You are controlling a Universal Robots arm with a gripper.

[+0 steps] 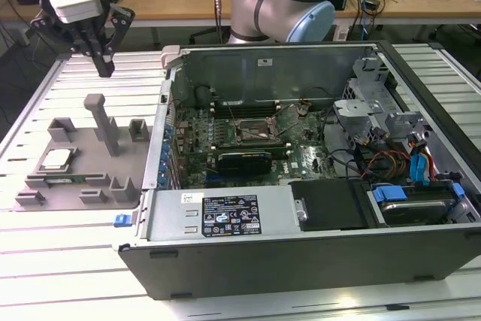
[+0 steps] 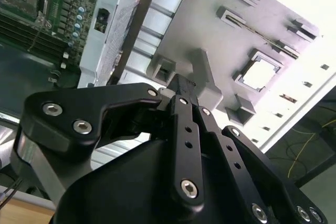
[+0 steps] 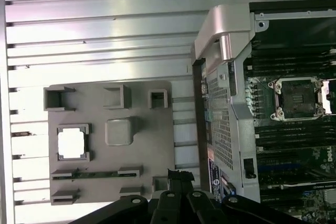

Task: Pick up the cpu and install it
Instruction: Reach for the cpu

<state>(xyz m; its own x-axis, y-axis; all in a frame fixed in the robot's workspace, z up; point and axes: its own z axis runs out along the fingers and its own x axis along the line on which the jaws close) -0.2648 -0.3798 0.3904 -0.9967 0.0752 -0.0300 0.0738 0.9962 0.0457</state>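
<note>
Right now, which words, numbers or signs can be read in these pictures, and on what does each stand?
"DELL" can be read on the green motherboard.
Large sticker on the power supply cover: print too small.
Small white label on the case's back wall: too small.
Blue-and-white sticker on the case frame, first wrist view: blurred.

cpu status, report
Gripper shut, empty, above the grey fixture. Cpu lying in its fixture pocket, not picked up. Upright post stands close beside the cpu.
</note>
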